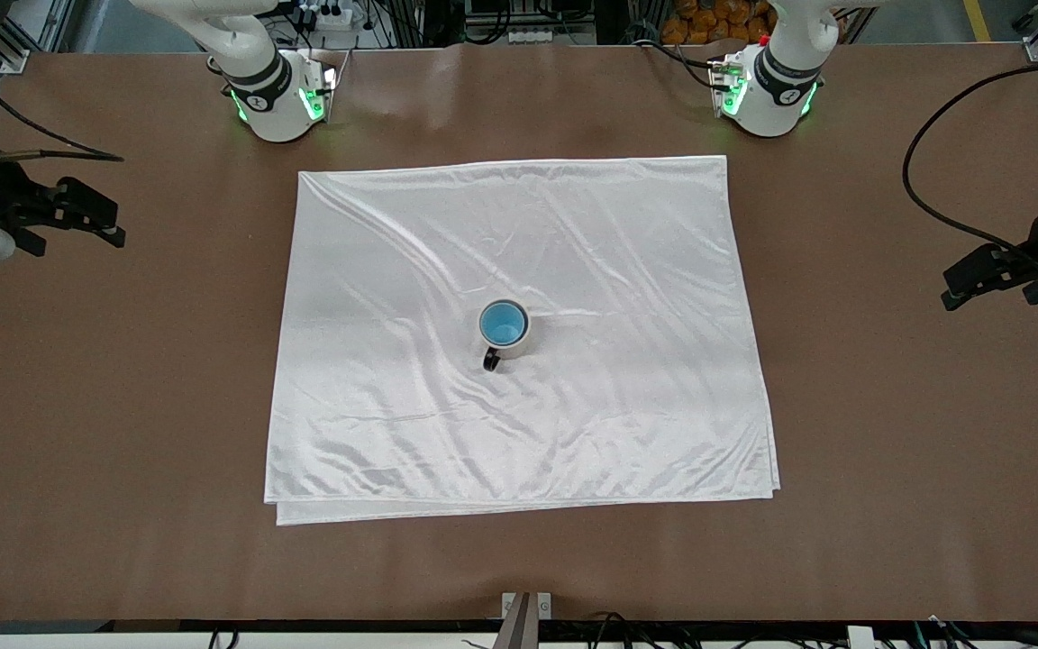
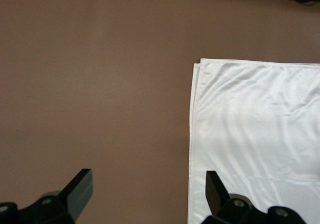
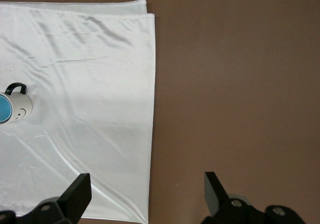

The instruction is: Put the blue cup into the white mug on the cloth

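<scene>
In the front view, a brown tabletop (image 1: 122,406) is spread with the cloth (image 1: 627,270); the blue cup (image 1: 503,323) is nested in the white mug (image 1: 523,342) mid-cloth, well apart from both pincers. In the left wrist view, the left pincer (image 2: 149,194) is held wide over bare tabletop beside the cloth's edge. In the right wrist view, the right pincer (image 3: 148,196) is likewise spread wide at the cloth's edge, the mug lying well apart.

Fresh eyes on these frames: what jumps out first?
The large shiny white cloth spread over the middle of the brown table, with the light-blue cup sitting inside the cream-white mug with a black handle near its centre. Both grippers wait open and empty over bare table: left gripper, right gripper.
</scene>
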Action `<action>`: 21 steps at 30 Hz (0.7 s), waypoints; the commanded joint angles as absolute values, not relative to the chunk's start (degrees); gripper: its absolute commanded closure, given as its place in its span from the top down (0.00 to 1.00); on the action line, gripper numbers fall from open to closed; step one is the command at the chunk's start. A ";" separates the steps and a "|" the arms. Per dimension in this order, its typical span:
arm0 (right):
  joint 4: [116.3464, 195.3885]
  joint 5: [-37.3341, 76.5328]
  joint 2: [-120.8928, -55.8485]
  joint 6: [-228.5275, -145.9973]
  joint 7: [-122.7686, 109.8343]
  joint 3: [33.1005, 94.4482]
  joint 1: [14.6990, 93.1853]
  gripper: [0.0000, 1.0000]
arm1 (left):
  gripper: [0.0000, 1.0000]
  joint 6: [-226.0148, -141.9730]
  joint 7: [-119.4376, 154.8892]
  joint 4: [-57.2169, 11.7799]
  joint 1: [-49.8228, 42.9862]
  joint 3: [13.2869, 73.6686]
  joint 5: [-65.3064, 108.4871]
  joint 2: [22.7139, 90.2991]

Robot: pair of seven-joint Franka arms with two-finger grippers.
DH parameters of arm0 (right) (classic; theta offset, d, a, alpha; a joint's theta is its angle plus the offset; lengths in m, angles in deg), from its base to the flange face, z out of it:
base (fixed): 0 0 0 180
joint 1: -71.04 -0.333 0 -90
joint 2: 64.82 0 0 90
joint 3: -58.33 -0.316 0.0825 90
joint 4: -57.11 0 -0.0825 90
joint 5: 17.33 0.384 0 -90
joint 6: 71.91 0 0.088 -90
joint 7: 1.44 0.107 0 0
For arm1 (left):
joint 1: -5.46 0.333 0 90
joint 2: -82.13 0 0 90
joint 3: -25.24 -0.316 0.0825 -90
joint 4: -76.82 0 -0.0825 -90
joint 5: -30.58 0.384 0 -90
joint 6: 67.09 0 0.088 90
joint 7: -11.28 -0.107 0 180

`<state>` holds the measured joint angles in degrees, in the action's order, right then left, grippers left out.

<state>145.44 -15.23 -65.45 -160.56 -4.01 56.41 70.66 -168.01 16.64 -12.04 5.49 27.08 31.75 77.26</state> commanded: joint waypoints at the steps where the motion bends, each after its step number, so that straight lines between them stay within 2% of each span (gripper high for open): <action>1: 146.41 -14.52 -64.12 -160.32 -4.25 55.95 71.57 1.00 | 1.00 -165.97 15.58 -10.73 5.10 26.82 32.25 77.82; 21: 146.41 -14.61 -64.20 -160.41 -4.25 55.95 71.66 1.00 | 1.00 -163.16 16.02 -9.31 5.10 27.09 30.93 77.91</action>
